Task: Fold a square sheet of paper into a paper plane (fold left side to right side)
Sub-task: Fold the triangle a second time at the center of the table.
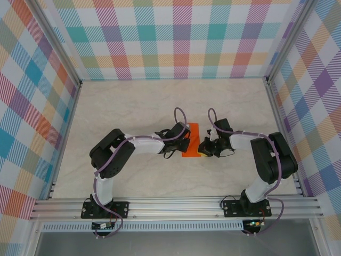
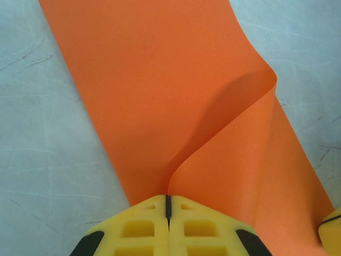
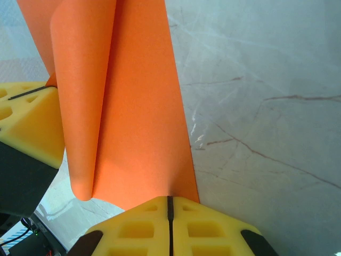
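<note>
A thin, bright orange square sheet of paper (image 1: 191, 140) is seen from above near the middle of a pale, marble-patterned desk (image 1: 133, 106). It is partly doubled over into a narrow strip. Two black and white robot arms are set on either side of the sheet. The left end effector (image 1: 184, 145) is placed at its left edge and the right end effector (image 1: 203, 148) at its right edge.

In the left wrist view, the yellow left end effector (image 2: 168, 205) is pressed shut with an edge of the sheet (image 2: 160, 96) pinched in it. From that pinch a flap is lifted and curled over the flat part.

In the right wrist view, the right end effector (image 3: 170, 205) is likewise closed on the sheet's (image 3: 144, 106) edge. The curled flap is seen left of the flat part, touching the left end effector (image 3: 45, 90).
</note>
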`<move>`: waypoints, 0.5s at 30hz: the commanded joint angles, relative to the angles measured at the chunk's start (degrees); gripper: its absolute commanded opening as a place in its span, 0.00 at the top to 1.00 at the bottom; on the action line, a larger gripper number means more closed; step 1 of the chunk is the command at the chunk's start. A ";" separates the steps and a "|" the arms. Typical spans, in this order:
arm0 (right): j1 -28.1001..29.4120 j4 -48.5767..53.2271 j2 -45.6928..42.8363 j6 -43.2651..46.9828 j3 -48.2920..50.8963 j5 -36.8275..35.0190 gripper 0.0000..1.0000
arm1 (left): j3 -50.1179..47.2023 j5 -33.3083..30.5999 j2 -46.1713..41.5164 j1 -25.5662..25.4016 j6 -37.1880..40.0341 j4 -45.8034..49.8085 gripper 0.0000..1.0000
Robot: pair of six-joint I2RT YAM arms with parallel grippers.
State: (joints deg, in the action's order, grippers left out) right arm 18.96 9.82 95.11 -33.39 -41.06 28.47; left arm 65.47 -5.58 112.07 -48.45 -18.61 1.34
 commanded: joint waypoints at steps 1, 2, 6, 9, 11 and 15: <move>0.81 4.91 2.48 1.39 0.72 -3.86 0.93 | 1.06 0.40 -0.20 0.68 0.62 -0.10 1.00; 0.78 4.86 2.51 1.46 0.71 -3.86 0.93 | 1.06 0.39 -0.19 0.68 0.60 -0.06 1.00; 0.81 4.90 2.51 1.39 0.61 -3.86 0.93 | 1.19 0.40 0.03 0.69 0.59 -0.10 1.00; 0.79 5.01 2.61 1.39 0.53 -3.86 0.93 | 1.36 0.49 0.21 0.63 0.59 -0.22 1.00; 0.81 4.97 2.70 1.37 0.54 -3.86 0.93 | 1.37 0.53 0.30 0.74 0.59 -0.29 1.00; 0.81 5.07 2.78 1.42 0.55 -3.88 0.93 | 1.52 0.57 0.42 0.71 0.52 -0.29 1.00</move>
State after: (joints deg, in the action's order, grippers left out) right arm 18.98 10.17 95.22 -33.39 -41.28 28.45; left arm 65.52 -5.43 112.07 -48.45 -18.61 1.34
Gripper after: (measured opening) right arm 0.072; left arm 0.042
